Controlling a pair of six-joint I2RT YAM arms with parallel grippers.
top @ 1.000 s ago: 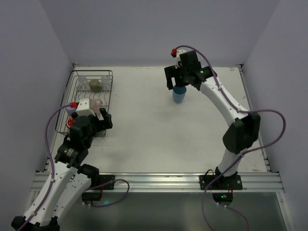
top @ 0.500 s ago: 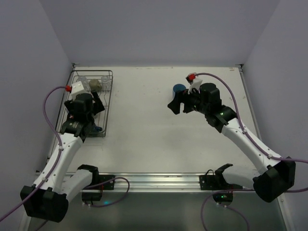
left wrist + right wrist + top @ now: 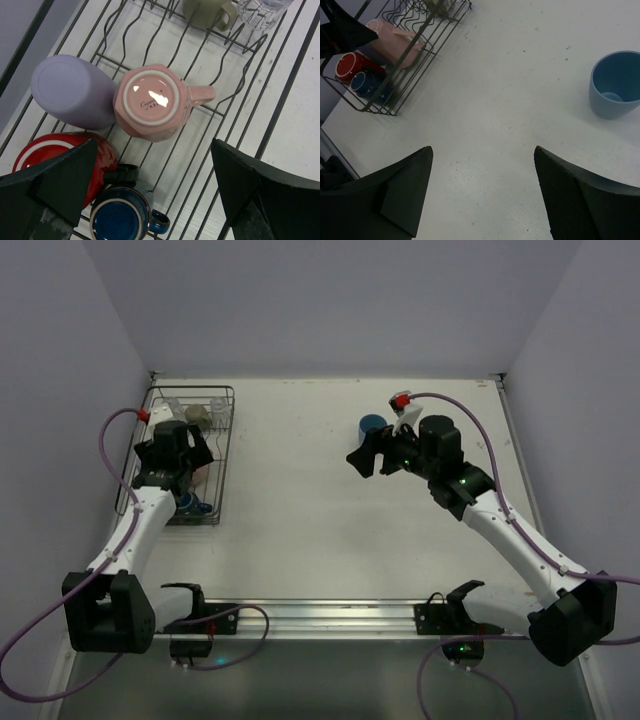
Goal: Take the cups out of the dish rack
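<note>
On the white table (image 3: 300, 530), at its far left, the dark wire dish rack (image 3: 195, 388) held most cups. Over it the left gripper (image 3: 152, 172) hung spread and empty, far nearer than the right gripper (image 3: 482, 175), also spread, near an upright light blue cup (image 3: 615, 82). Straight below the left gripper sat the upturned pale pink mug (image 3: 152, 102), handle pointing right, touching a lavender tumbler (image 3: 70, 92).

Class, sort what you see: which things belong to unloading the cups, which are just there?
Job: dish rack, pink mug, lavender tumbler, red mug, dark blue cup, olive mug, clear glass, light blue cup.
Just there: table, purple cable, rail.
</note>
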